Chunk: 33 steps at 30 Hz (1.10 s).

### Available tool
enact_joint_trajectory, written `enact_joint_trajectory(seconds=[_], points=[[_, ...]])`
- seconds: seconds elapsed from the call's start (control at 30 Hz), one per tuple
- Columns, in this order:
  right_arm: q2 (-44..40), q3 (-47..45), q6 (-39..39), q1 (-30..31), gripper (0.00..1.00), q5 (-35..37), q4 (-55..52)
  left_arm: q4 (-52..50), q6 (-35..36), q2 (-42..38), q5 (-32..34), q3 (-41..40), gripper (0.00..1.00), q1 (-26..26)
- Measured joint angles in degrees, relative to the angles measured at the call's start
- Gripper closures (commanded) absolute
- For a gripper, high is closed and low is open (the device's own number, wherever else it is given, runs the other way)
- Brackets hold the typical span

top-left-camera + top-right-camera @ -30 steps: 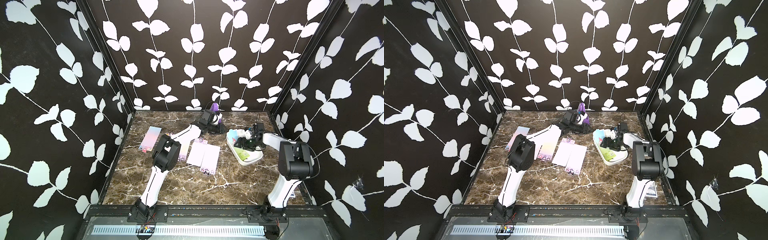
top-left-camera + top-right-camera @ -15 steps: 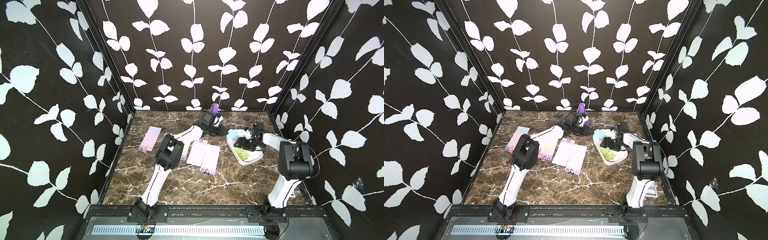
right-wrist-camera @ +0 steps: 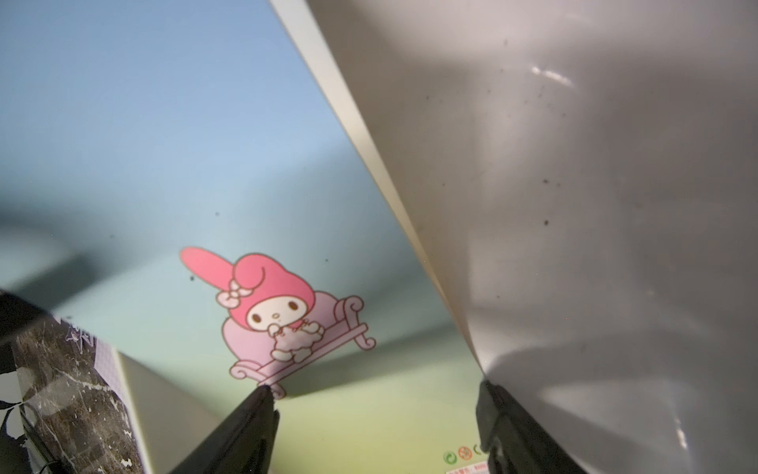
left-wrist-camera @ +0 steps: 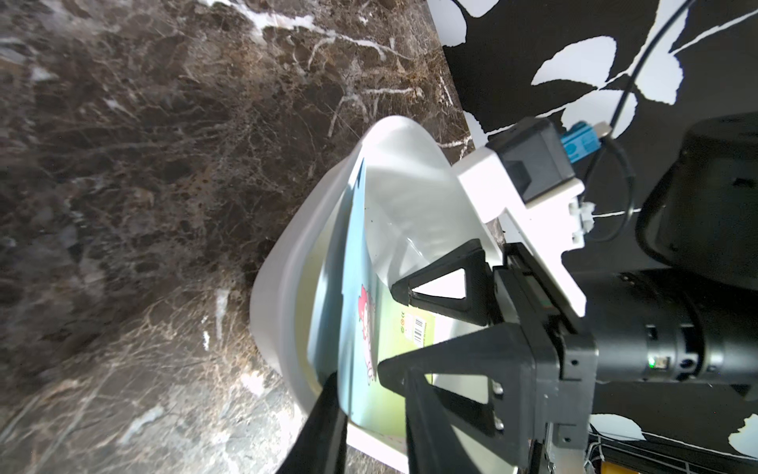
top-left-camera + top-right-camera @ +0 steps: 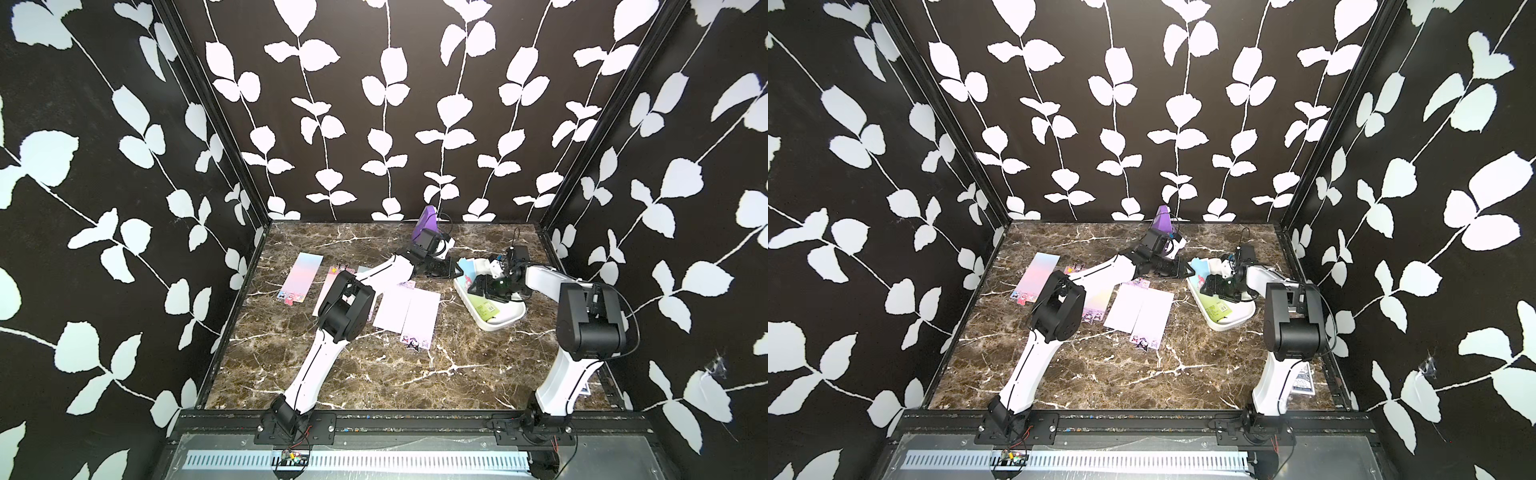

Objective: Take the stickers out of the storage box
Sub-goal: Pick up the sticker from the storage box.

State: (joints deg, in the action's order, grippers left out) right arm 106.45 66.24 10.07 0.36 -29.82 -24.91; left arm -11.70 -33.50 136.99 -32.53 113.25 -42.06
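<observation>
The white storage box (image 5: 498, 326) (image 5: 1225, 326) lies at the right of the marble table. In it a blue-to-green sticker (image 4: 352, 287) (image 3: 205, 164) with a pink bunny leans tilted against the box's wall (image 4: 287, 266). My left gripper (image 5: 455, 272) (image 4: 375, 410) reaches over the box's far end, its narrowed jaws straddling that sticker's end with a gap still showing. Inside the box my right gripper (image 5: 478, 286) (image 3: 377, 410) stands wide open over the sticker's green part. Other stickers lie on the table: a pink-blue one (image 5: 301, 276) and two pale ones (image 5: 407, 311).
A purple pyramid (image 5: 428, 222) (image 5: 1162, 220) stands at the back wall behind my left wrist. Near my right arm's base lies a blue-patterned card pack (image 5: 1304, 380). Another sticker (image 5: 1096, 305) lies partly under my left arm. Black leaf-patterned walls close three sides.
My left gripper has shifted a little toward the box's end and its jaws have narrowed around the sticker's edge. The right arm has not moved.
</observation>
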Motion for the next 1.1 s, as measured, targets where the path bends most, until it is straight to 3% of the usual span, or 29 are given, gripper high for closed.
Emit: enact_joint_trajectory(seconds=[0.3,0.57,1.1], points=[[0.1,0.0,0.0,0.0,0.22,0.0,-0.1,0.0,-0.2,0.0,0.0,0.2,0.83,0.1],[0.2,0.1,0.0,0.0,0.22,0.0,-0.2,-0.3,-0.4,0.4,0.0,1.2,1.0,0.1],[-1.6,0.3,-0.1,0.0,0.2,2.3,-2.5,0.3,-1.9,0.8,-1.9,2.2,1.0,0.1]])
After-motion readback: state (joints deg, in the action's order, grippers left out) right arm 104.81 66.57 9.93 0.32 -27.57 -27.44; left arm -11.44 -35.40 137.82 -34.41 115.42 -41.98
